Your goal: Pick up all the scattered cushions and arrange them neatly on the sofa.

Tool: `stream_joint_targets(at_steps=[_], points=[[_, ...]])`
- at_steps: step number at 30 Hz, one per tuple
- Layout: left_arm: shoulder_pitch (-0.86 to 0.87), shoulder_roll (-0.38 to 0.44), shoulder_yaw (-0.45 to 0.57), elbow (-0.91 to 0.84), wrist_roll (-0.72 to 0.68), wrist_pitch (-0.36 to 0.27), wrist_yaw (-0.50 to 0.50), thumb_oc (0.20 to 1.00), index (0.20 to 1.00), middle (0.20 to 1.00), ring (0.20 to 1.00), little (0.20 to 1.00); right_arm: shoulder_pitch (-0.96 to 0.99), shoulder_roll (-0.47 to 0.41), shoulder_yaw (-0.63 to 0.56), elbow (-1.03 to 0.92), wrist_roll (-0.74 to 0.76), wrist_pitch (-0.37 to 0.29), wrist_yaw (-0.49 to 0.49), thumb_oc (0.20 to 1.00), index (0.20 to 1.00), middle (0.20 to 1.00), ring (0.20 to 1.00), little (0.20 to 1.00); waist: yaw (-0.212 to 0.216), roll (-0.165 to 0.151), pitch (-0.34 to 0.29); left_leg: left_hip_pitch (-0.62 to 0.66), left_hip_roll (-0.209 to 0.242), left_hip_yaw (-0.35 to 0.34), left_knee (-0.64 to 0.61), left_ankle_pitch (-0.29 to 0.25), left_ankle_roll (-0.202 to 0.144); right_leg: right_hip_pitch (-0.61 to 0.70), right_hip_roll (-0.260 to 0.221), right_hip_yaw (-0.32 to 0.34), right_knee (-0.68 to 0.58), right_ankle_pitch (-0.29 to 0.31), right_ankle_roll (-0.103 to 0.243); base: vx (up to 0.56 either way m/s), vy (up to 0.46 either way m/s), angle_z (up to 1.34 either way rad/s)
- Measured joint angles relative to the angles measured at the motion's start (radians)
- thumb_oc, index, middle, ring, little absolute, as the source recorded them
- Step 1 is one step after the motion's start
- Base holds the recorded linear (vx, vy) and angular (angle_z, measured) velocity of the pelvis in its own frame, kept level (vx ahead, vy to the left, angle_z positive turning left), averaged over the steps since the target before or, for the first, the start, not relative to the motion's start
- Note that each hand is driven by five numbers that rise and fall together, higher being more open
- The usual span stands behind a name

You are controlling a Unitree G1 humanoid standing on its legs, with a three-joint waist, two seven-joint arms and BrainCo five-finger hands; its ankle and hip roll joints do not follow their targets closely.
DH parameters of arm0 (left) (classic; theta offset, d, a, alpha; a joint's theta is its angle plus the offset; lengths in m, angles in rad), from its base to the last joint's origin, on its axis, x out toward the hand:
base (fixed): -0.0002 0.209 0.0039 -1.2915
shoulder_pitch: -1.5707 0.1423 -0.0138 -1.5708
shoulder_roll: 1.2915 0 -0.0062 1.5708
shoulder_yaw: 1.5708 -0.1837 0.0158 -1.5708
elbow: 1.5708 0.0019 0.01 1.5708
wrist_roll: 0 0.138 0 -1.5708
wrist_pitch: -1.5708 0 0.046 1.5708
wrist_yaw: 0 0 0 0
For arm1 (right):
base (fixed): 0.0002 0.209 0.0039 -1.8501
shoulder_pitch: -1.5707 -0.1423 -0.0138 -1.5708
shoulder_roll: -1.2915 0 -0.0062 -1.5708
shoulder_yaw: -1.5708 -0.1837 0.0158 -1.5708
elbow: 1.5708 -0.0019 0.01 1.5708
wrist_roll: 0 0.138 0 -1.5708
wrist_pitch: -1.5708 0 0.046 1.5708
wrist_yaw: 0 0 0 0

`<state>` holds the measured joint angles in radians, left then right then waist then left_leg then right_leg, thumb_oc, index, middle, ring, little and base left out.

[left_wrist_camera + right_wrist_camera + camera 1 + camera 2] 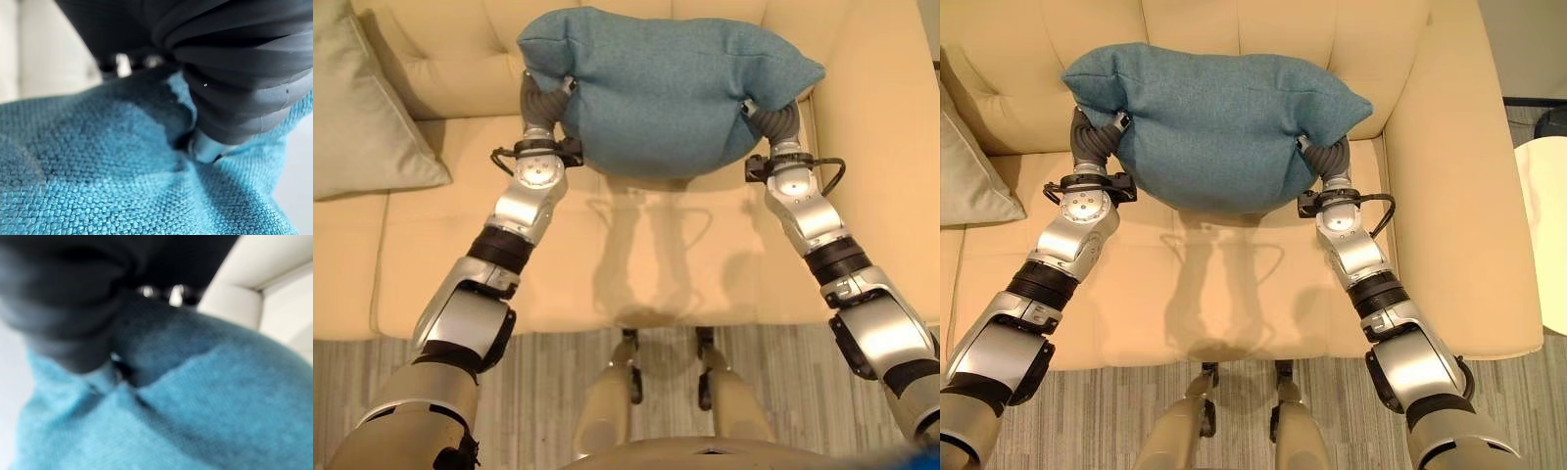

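Teal cushion (1219, 122) up over sofa seat (1234, 294), squeezed between my 2 hands, left (1097, 132), right (1327, 152); fingers hidden, can't tell grip. Carry step. Next I lower it against backrest (1234, 24), near grey cushion (362, 117).

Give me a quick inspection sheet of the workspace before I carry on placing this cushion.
Surface: cream sofa, seat bare below the arms.
Job's things: teal cushion held up between both hands above the seat, in front of the backrest; pale green cushion leaning in the sofa's left corner.
Clutter: nothing seen.
Hands: left hand and right hand pressed into the teal cushion's opposite ends; fingers buried in the fabric, grip unreadable.
Cables: nothing seen apart from the robot's own.
Surroundings: grey striped floor; pale round table edge right of the sofa.
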<state>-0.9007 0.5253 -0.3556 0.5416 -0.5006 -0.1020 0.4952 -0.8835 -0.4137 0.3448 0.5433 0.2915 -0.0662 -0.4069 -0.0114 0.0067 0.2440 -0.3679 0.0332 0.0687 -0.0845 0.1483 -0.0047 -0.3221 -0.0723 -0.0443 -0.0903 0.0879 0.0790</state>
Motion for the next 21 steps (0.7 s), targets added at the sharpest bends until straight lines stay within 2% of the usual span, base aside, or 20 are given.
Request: stream_joint_targets(at_steps=[5,11,14,15,16,19,21], points=[[-0.012,-0.007,-0.018,0.032,-0.001,-0.017,0.015,0.200,0.200,0.200,0.200,0.200,-0.061,0.000,0.009,0.067,0.000,-0.008,0.002,0.200,0.200,0.200,0.200,0.200,0.000,-0.005,0.017,-0.012,-0.001,-0.028,0.018,0.000,0.000,-0.012,-0.002,-0.020,0.019,-0.001,0.001,-0.03,0.001,0.04],[-0.136,-0.007,-0.058,0.156,-0.028,-0.039,0.012,0.200,0.200,0.200,0.200,0.200,-0.246,-0.034,0.076,0.205,-0.001,-0.006,-0.002,0.200,0.200,0.200,0.200,0.200,0.003,-0.005,0.017,-0.094,-0.003,-0.046,0.025,0.002,-0.003,-0.087,-0.003,-0.025,0.026,0.000,0.002,-0.01,-0.011,0.05],[-0.243,-0.004,-0.100,0.243,-0.037,-0.037,0.012,0.200,0.200,0.200,0.200,0.200,-0.369,-0.042,0.128,0.320,-0.001,0.001,-0.011,0.200,0.200,0.200,0.200,0.200,0.003,-0.005,0.017,-0.127,-0.005,-0.054,0.023,0.014,-0.020,-0.121,-0.007,-0.026,0.028,0.012,0.004,0.00,-0.004,-0.01],[-0.324,-0.002,-0.128,0.310,-0.040,-0.035,0.012,0.576,0.576,0.576,0.576,0.576,-0.462,-0.048,0.177,0.405,-0.002,0.009,-0.015,0.620,0.620,0.620,0.620,0.620,0.004,-0.005,0.017,-0.158,-0.005,-0.055,0.020,0.026,-0.027,-0.151,-0.007,-0.026,0.021,0.026,0.006,0.00,0.000,0.00],[-0.429,-0.001,-0.166,0.399,-0.050,-0.032,0.012,1.000,1.000,1.000,1.000,1.000,-0.569,-0.074,0.251,0.502,-0.004,0.021,-0.018,1.000,1.000,1.000,1.000,1.000,0.008,-0.004,0.016,-0.188,-0.005,-0.059,0.013,0.041,-0.029,-0.179,-0.006,-0.026,0.010,0.041,0.006,0.00,0.000,0.00],[-0.594,0.021,-0.205,0.538,-0.068,-0.019,0.007,1.000,1.000,1.000,1.000,1.000,-0.713,-0.118,0.345,0.612,-0.033,0.042,-0.019,1.000,1.000,1.000,1.000,1.000,0.007,-0.004,0.016,-0.229,-0.006,-0.065,0.008,0.056,-0.033,-0.218,-0.006,-0.028,0.000,0.056,0.008,0.00,0.000,0.00],[-0.608,0.063,-0.209,0.539,-0.066,-0.019,0.001,1.000,1.000,1.000,1.000,1.000,-0.728,-0.132,0.367,0.614,-0.057,0.048,-0.018,1.000,1.000,1.000,1.000,1.000,0.007,-0.003,0.016,-0.231,-0.006,-0.068,0.009,0.057,-0.034,-0.221,-0.007,-0.025,0.000,0.056,0.008,0.00,0.000,0.00]])
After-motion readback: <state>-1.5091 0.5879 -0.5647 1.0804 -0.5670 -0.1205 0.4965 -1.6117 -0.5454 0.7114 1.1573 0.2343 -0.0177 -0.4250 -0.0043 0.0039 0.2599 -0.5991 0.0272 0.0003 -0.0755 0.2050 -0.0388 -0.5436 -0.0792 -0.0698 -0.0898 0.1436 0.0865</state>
